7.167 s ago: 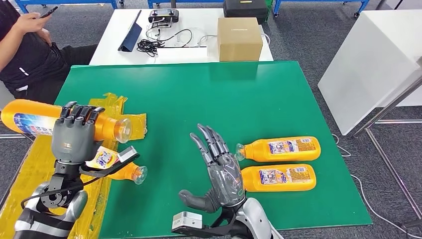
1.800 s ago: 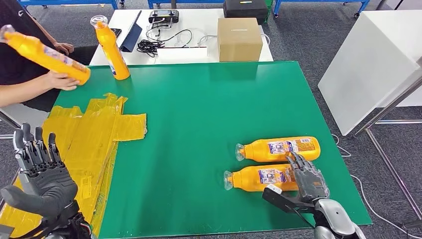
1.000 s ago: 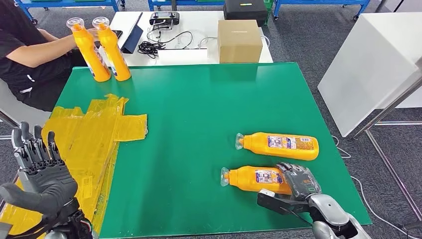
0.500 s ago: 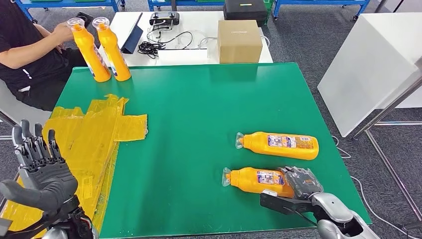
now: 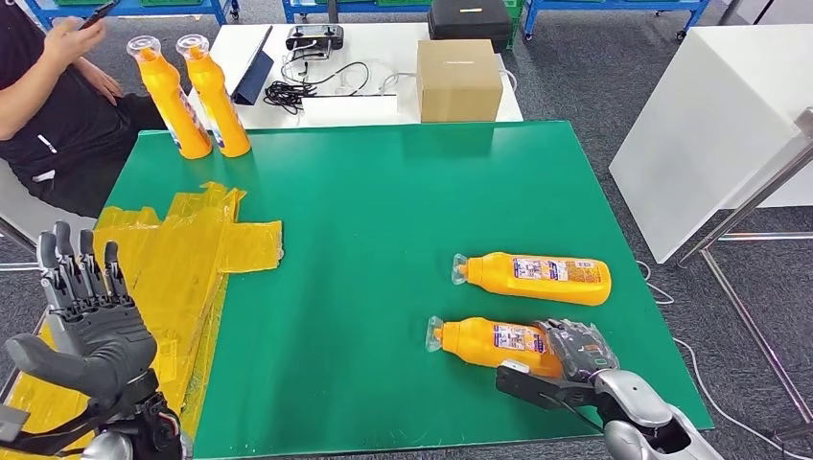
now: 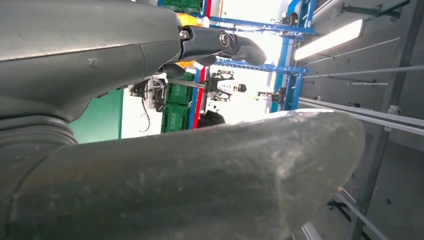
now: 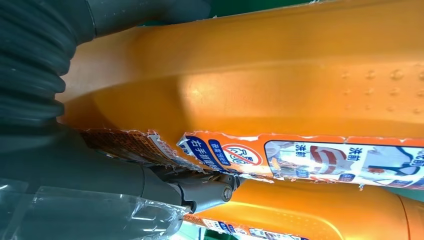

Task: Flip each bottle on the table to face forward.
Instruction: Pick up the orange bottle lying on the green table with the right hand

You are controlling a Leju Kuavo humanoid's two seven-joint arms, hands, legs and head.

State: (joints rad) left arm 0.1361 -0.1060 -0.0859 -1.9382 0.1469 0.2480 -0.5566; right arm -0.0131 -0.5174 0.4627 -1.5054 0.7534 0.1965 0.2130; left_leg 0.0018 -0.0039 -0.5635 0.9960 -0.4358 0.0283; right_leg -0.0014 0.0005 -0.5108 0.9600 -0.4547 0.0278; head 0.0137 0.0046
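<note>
- Bottles are the whole job, and the near lying bottle (image 5: 494, 343) is the one my right hand (image 5: 578, 351) is on: the fingers are wrapped over its base end, low at the near right of the green table (image 5: 403, 220).
- From the right wrist camera, that bottle's orange body (image 7: 280, 70) sits against the palm, with a dark finger (image 7: 200, 192) across the torn edge of its label. I judge the hold as closed on the bottle, though it looks not yet lifted off the table.
- Just beyond it, the far lying bottle (image 5: 532, 278) rests on its side, apart from the hand, cap toward the table's middle.
- My left hand (image 5: 86, 326) is raised at the near left, over the yellow taped patch (image 5: 182, 254). Its fingers are apart and it holds nothing.
- At the far left corner, two upright bottles (image 5: 192, 96) stand side by side, close to a seated person (image 5: 48, 105) who is holding a phone.
- My read on progress: those two standing look finished, the two on the right remain, and one of those is in hand now. So roughly halfway, with a turn and a placement still owed for each.
</note>
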